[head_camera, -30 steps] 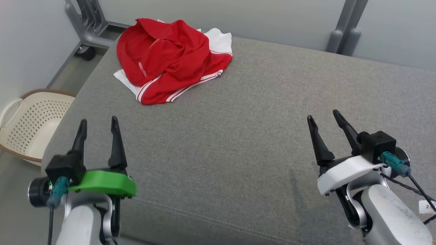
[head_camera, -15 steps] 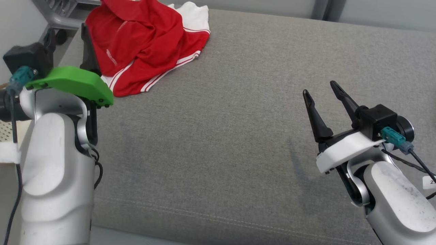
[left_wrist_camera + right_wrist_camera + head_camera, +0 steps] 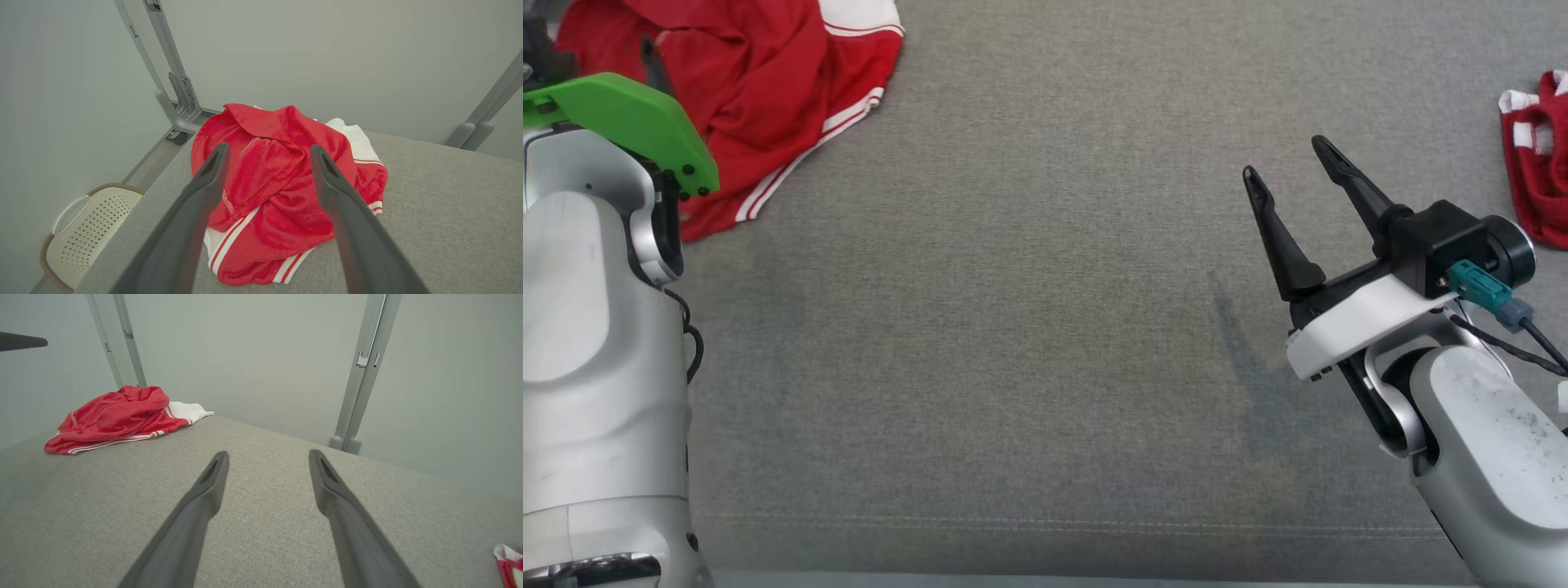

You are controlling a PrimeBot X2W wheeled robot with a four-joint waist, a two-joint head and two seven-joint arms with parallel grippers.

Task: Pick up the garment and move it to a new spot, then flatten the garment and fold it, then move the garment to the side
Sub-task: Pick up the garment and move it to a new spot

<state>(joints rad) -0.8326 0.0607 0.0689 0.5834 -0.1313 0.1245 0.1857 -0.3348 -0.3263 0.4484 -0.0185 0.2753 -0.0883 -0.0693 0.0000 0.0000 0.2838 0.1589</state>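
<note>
On the grey fabric tabletop, a crumpled red-and-white jersey sits upper left, ahead of the left gripper, fingers spread, likely aligned for pickup; the right gripper waits, fingers apart.

You have the garment heaped on the far left corner of the worktop. Your left pincer hangs just before it, fingers pointing at the heap. Your right pincer is over the worktop's right side, well apart from the garment. A smaller cloth lies at the right edge, to that pincer's right. A basket sits on the floor left of the worktop, and a post stands behind it.
</note>
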